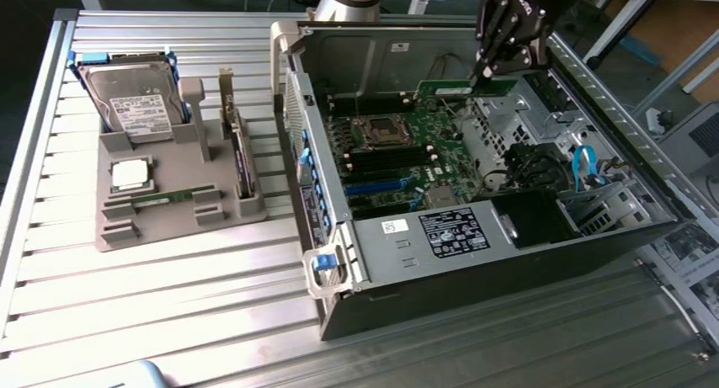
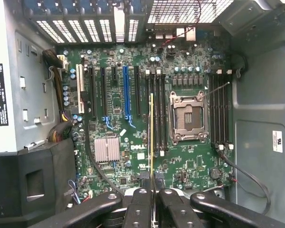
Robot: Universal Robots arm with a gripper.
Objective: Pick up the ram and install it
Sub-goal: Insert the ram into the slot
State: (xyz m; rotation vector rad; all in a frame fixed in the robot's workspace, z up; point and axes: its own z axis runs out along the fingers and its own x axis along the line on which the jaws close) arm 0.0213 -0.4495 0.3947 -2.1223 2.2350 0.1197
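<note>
**RAM stick (image 1: 463,89), long, thin and green, pinched over the open case**

"DELL" is printed in white on the green motherboard (image 2: 138,148), beside a finned silver heatsink (image 2: 107,149). The black pincer (image 1: 492,72) is pressed together on the RAM stick's upper edge; the wrist view shows the RAM stick edge-on, above the long black memory slots (image 2: 157,114). The motherboard sits in a black computer case (image 1: 450,287). Well apart, a grey moulded tray (image 1: 168,228) holds a silver hard drive with a white label (image 1: 133,102), a square silver CPU chip (image 1: 130,173) and a second green stick (image 1: 168,197).
</note>
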